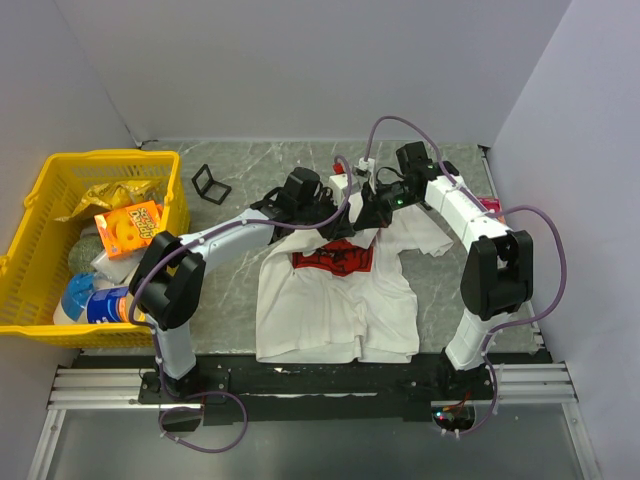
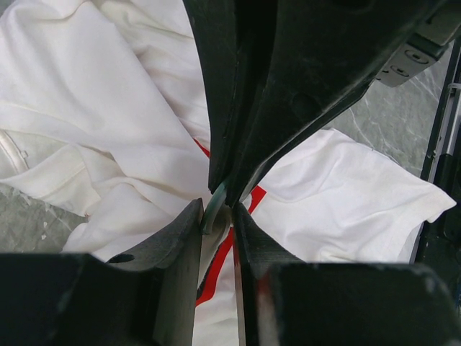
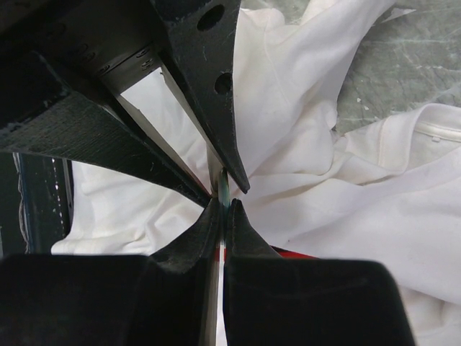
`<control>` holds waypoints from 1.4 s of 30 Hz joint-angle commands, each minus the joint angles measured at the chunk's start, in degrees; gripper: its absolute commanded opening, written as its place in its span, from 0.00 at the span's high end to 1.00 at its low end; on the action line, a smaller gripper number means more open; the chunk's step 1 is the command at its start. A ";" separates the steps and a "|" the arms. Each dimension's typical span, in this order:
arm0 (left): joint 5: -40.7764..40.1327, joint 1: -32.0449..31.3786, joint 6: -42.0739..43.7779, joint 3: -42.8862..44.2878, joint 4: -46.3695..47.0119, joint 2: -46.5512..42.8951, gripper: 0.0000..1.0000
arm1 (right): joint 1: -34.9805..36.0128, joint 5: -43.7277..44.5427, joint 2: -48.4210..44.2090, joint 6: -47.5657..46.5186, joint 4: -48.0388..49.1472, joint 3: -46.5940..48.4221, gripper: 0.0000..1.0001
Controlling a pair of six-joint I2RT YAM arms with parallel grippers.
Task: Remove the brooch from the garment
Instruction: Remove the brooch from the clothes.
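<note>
Brooch, a small thin grey-green piece (image 2: 214, 210), sits at the chest of the white short-sleeved T-shirt with red square print (image 1: 335, 310), which lies bunched on the grey marbled table (image 1: 250, 170). Left gripper (image 2: 216, 220) and right gripper (image 3: 223, 205) meet there tip to tip, each pinched onto the brooch from opposite sides.

A robot lab cell — plain white partition walls (image 1: 300, 60), aluminium mounting rails (image 1: 100, 388) (purple cables (image 1: 400, 119) trailing).
</note>
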 commanded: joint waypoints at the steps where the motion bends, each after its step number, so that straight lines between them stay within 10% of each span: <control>1: 1.13 -0.35 1.38 -0.96 0.85 -1.00 0.80 | -0.58 -3.81 -1.19 -0.09 -1.68 3.33 1.00; 13: 6.76 -0.35 3.23 -0.43 -0.38 -0.20 0.91 | -0.75 -4.34 -1.54 -0.88 -1.42 2.62 0.99; 30: 7.02 -0.35 3.32 -0.61 -0.21 0.06 0.98 | -1.98 -7.24 -1.62 -0.53 -0.98 2.54 0.66; 42: 7.11 -0.35 3.14 -0.70 -0.21 -0.29 0.99 | -2.16 -6.54 -1.80 -0.97 -0.10 1.39 0.77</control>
